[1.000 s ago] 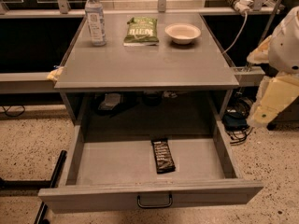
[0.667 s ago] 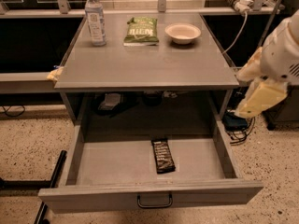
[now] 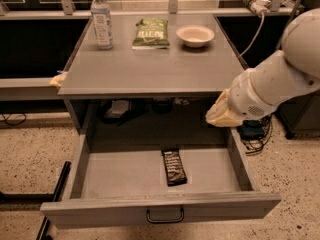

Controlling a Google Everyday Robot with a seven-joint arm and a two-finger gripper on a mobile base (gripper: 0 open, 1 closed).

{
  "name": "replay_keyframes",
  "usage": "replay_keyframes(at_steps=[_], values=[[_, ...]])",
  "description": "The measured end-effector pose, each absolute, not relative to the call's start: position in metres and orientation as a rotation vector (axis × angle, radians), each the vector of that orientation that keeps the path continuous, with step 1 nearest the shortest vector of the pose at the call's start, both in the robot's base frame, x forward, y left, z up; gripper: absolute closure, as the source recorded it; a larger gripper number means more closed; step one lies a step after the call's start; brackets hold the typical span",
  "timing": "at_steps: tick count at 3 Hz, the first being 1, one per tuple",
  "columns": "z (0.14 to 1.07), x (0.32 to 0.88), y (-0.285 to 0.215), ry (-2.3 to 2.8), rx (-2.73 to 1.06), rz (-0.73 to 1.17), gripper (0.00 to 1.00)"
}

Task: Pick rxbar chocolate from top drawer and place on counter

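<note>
Speckled pale floor [image 3: 30,154] surrounds a grey cabinet whose flat matte top serves as the bench [image 3: 150,69]. Along the far edge of the bench stand three things in a row: a clear water bottle [image 3: 102,19] upright at the left, a green snack bag [image 3: 151,33] lying flat in the middle, and a pale bowl [image 3: 195,35] at the right, each apart from its neighbour. A small yellowish scrap [image 3: 57,79] sits at the bench's front left corner.

Below the bench the top drawer [image 3: 100,211] is pulled fully out toward the camera, with a dark metal handle [image 3: 165,216] centred on its front panel. The rxbar chocolate [image 3: 174,167] lies flat on the drawer floor, somewhat right of centre, its long side running front to back, and it touches none of the walls. Nothing else lies in the drawer.

From the right a thick white arm [image 3: 280,84] reaches in. The gripper [image 3: 220,116], tan in colour, hangs at its end just under the bench's front right corner, above the drawer's right rear area and well apart from the bar. Whether the gripper is apart or together cannot be told. Dark cables [image 3: 255,136] lie on the floor behind the arm.
</note>
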State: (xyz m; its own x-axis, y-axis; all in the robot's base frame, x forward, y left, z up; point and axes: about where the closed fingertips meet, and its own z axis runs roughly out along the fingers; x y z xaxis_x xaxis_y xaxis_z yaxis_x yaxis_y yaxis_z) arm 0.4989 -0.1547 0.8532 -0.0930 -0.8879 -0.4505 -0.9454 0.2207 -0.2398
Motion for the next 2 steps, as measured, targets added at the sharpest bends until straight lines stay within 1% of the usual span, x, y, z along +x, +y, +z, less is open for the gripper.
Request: replay_keyframes(at_steps=[1, 2], values=[[0.8530, 0.5037, -0.1530, 1.988, -1.677, 0.144, 1.00], [0.8551, 0.5010, -0.1539, 1.994, -1.682, 0.141, 1.00]])
